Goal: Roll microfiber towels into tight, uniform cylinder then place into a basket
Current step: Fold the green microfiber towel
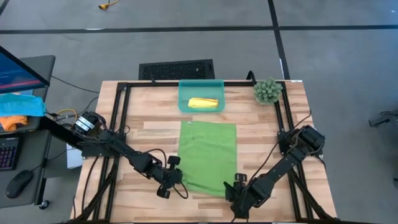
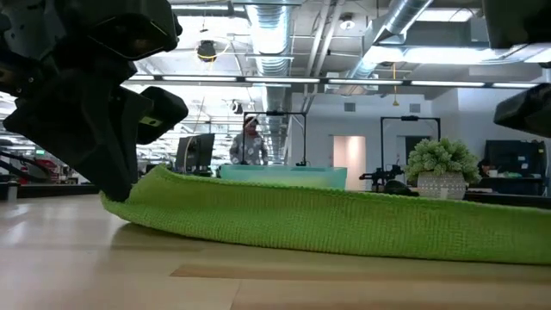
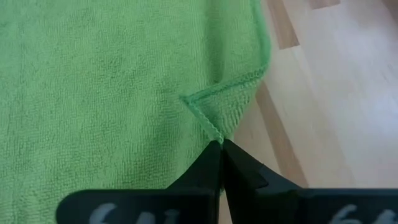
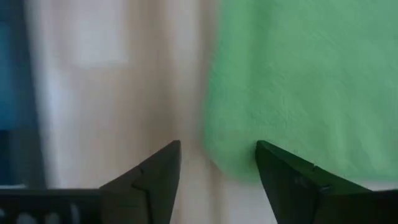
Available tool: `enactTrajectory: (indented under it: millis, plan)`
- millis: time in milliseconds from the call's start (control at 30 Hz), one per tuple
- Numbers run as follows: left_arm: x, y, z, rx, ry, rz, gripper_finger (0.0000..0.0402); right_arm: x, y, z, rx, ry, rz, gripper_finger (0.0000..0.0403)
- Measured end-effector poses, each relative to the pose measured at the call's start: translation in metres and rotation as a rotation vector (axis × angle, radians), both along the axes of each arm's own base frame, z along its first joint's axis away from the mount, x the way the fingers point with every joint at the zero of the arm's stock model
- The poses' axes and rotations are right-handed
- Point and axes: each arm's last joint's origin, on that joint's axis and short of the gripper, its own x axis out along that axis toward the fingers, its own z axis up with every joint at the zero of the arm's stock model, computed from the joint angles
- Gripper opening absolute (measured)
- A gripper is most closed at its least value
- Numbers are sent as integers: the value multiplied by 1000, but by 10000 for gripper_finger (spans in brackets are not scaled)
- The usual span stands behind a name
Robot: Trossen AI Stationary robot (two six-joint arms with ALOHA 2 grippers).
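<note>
The lime green towel (image 1: pixel 207 158) lies spread flat in the middle of the table. The teal basket (image 1: pixel 217 84) stands just beyond the towel's far edge, and the rolled yellow towel (image 1: pixel 203 102) lies in it. My left gripper (image 1: pixel 182 182) is shut on the green towel's near left corner; it also shows in the low view (image 2: pixel 116 191). My right gripper (image 1: pixel 232 186) is open above the towel's near right corner (image 4: pixel 217 158), which shows between its fingers. In the low view the right gripper's fingers are out of sight. My left gripper pinches the green towel's near left corner (image 3: pixel 211 129) between its two fingertips. The fingers come slanting down from the table's left. The corner is turned over and raised a little off the wood (image 2: pixel 138 198), while the rest of the towel lies on the table.
A small potted plant (image 1: pixel 267 91) stands at the far right corner. A black vented panel (image 1: pixel 176 69) lies beyond the far edge. Black frame rails (image 1: pixel 118 124) run along the table's sides. A desk with a blue cloth (image 1: pixel 18 102) stands at the left.
</note>
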Motion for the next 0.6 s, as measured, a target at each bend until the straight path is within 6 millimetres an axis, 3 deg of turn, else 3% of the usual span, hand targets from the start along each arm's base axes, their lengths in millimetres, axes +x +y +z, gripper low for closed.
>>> enactTrajectory:
  millis: [133,400,600]
  plan:
    - [0,-1,0,-2,-1,0,0,-5,-7,-3,-72,39,-84,230]
    - [0,-1,0,-2,0,-1,0,-8,0,-2,-111,-44,-68,216]
    - [0,-1,0,-2,-1,-1,0,-7,0,-2,-132,-84,-108,184]
